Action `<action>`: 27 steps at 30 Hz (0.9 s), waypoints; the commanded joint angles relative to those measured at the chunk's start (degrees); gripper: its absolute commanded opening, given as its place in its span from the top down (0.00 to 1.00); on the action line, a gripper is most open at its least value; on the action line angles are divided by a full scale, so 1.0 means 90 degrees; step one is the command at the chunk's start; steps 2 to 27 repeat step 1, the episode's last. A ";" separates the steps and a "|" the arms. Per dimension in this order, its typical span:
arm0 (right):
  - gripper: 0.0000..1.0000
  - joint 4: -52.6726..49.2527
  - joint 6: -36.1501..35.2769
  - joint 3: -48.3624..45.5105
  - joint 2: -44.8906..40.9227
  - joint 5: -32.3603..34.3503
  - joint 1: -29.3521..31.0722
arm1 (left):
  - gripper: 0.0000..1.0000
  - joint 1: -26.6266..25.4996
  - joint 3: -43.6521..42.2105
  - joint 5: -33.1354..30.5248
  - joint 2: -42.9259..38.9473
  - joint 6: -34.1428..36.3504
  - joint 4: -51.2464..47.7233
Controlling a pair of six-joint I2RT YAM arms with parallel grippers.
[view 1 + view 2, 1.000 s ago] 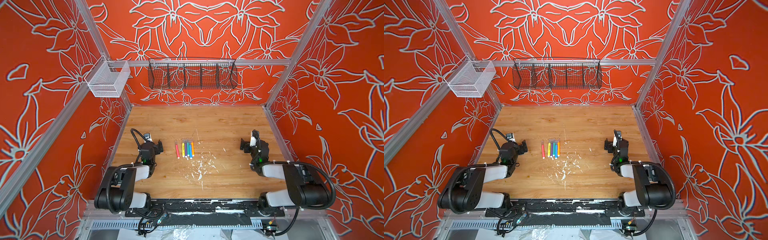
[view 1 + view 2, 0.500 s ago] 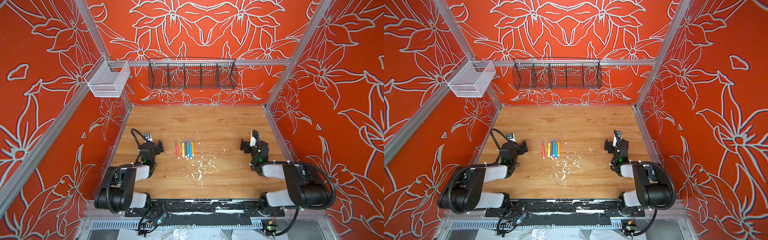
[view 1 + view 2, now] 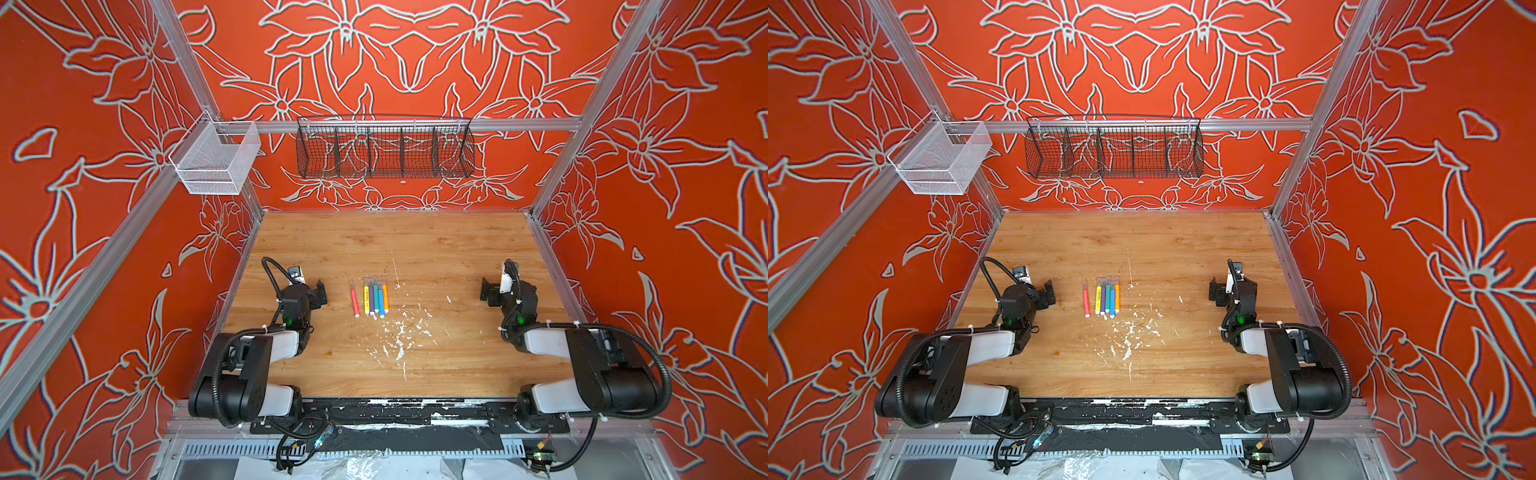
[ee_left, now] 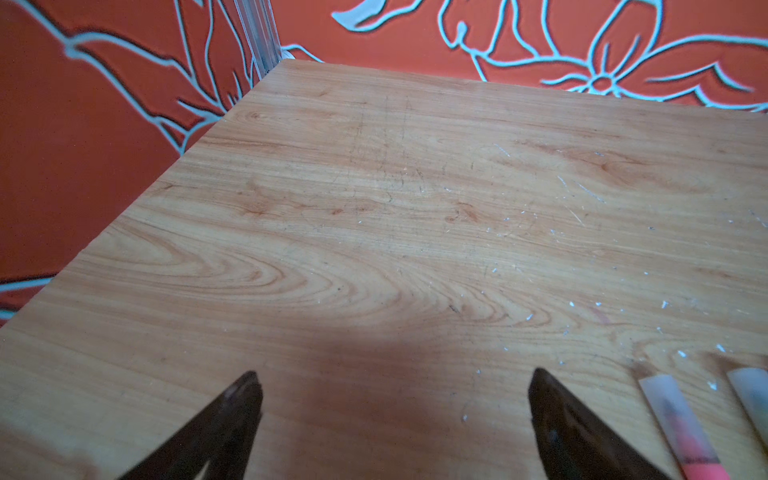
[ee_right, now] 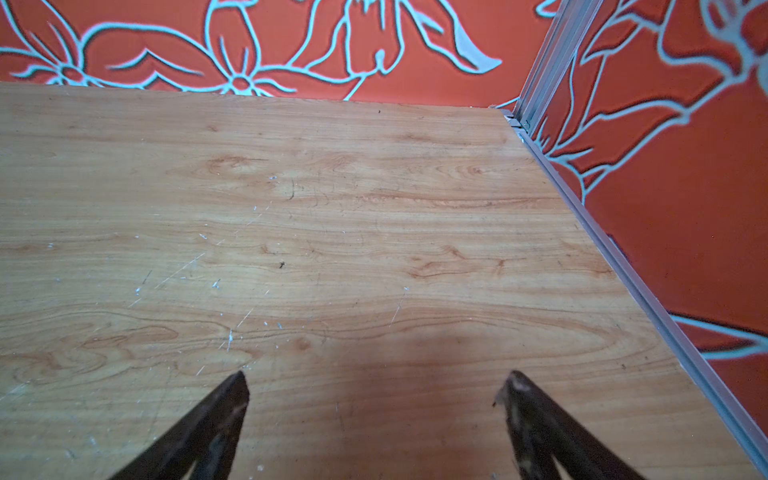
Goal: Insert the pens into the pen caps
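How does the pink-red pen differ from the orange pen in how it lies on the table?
The pink-red pen lies alone, a gap to the left of the row; the orange pen closes the row's right end, packed against the blue pen. The pink-red pen is nearer the left pincer, the orange pen farther. Both lie flat on the table, roughly parallel, clear caps at their far ends, unheld.
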 commanded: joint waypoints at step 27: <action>0.02 -0.0026 -0.0011 0.0082 0.0054 0.0075 -0.0024 | 0.03 0.0013 0.0007 0.0163 -0.0058 0.0050 0.0075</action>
